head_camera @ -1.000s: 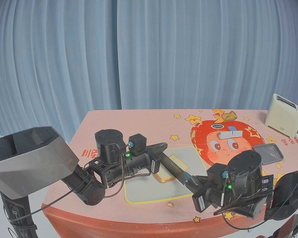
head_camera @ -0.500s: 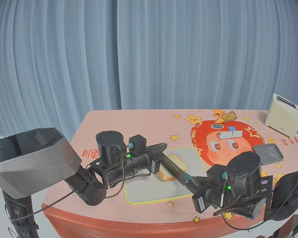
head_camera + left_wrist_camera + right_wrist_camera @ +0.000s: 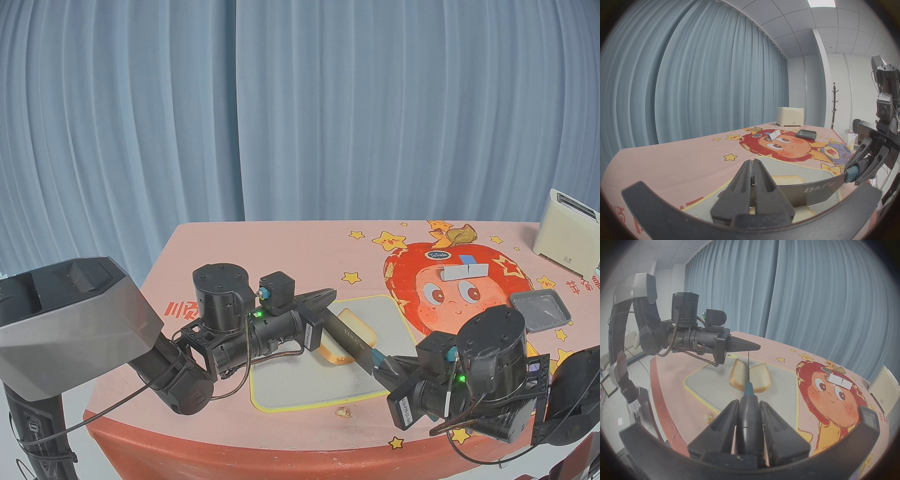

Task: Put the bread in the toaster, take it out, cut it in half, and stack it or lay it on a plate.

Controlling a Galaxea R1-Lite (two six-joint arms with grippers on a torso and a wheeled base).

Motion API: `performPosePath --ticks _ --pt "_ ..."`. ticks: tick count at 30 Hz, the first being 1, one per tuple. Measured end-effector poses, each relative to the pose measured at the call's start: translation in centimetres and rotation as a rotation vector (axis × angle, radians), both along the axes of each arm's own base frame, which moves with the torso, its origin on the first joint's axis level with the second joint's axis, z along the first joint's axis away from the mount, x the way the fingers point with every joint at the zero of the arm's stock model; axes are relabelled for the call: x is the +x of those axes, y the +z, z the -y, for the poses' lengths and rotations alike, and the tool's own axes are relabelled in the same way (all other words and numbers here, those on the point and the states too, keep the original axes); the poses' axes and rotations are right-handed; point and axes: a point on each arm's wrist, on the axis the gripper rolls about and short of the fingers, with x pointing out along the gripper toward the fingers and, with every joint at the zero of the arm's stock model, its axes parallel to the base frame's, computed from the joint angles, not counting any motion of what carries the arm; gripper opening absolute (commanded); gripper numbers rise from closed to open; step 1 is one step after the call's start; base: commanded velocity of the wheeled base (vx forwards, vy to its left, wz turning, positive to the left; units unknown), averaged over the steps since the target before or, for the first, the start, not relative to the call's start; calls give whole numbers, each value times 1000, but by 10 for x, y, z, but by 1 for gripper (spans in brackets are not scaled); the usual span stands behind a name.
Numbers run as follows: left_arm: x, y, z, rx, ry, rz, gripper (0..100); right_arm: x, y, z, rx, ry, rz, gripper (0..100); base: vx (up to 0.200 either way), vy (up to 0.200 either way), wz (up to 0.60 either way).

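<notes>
The cutting step is in hand. The bread [image 3: 334,356] lies on the cutting board [image 3: 294,381] on the desk [image 3: 281,250], with the knife [image 3: 351,338] blade across its middle. The right end effector [image 3: 382,369] is clamped on the knife's handle. The left end effector [image 3: 326,295] has its fingers together, tip just above the slice; whether it touches, I cannot tell. Whether the slice is cut through is unclear. Next, the blade likely needs pressing down until 2 halves part, then these go to the dark tray [image 3: 540,310].
</notes>
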Motion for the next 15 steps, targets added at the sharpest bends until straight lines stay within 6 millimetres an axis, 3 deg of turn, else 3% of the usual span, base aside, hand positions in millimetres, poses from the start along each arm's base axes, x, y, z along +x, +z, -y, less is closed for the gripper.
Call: performPosePath --ticks 15 --pt "3 2 -2 -5 9 8 0 -2 -3 0 -11 5 -8 0 0 0 0"
